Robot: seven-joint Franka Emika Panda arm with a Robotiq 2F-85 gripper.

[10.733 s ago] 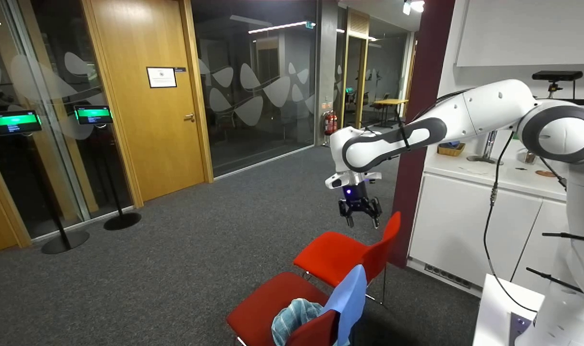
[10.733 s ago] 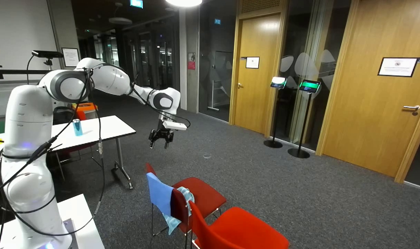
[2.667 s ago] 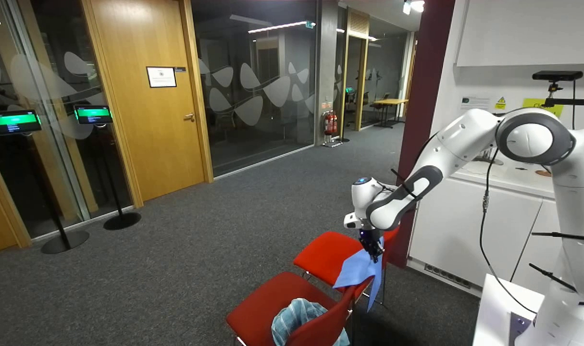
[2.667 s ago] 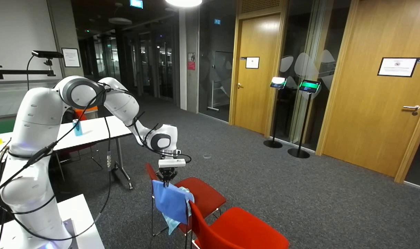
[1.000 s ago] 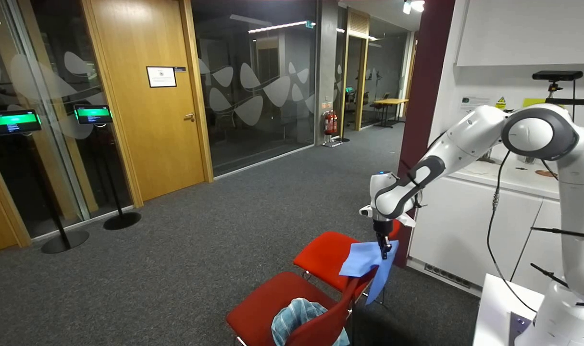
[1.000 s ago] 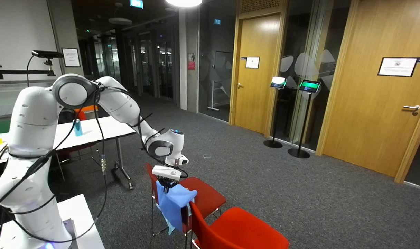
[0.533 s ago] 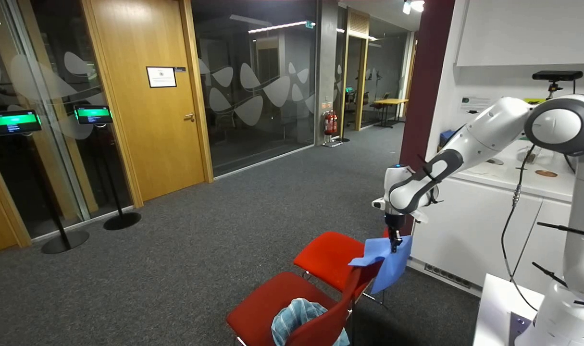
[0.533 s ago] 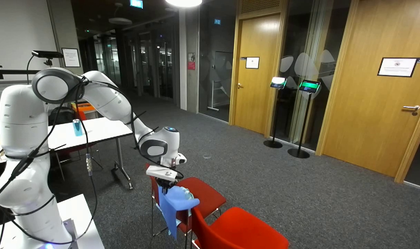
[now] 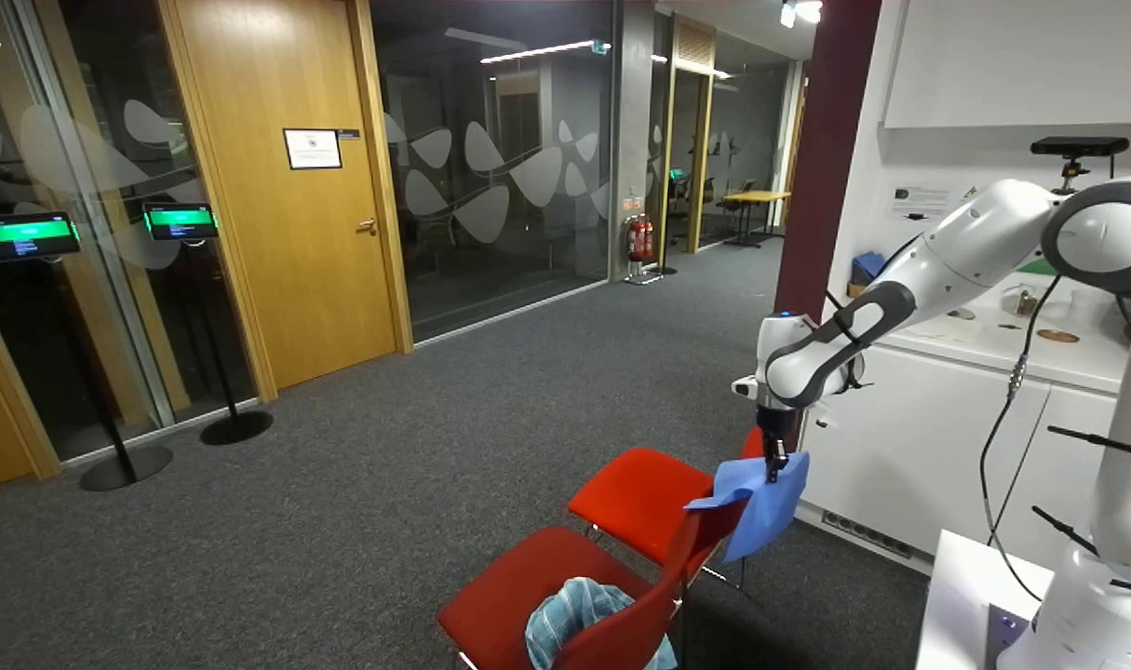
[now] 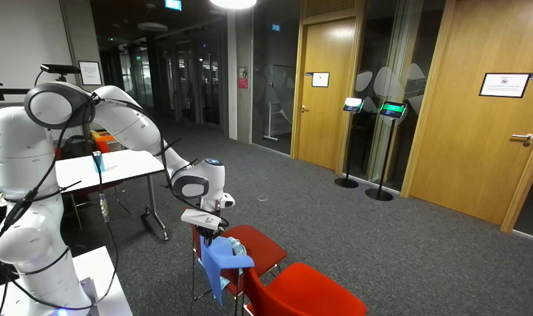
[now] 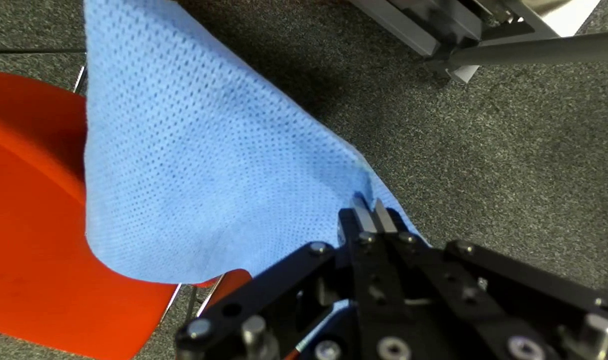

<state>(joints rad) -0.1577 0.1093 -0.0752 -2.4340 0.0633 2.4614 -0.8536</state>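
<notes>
The pincer (image 11: 369, 202) has 1 blue cloth (image 11: 218, 165) pinched beside the dark red backrest (image 9: 621, 628) — shifting the cloth seems in hand; the next move calls for clearing that backrest.

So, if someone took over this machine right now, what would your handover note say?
Claw: shut, pinching the blue cloth near an edge.
Where: the blue cloth hangs by the back of the dark red chair; I can't tell whether they touch. A teal patterned cloth lies on that chair.
Done: blue cloth gripped.
Left: probably setting it down; it is not yet released.
</notes>
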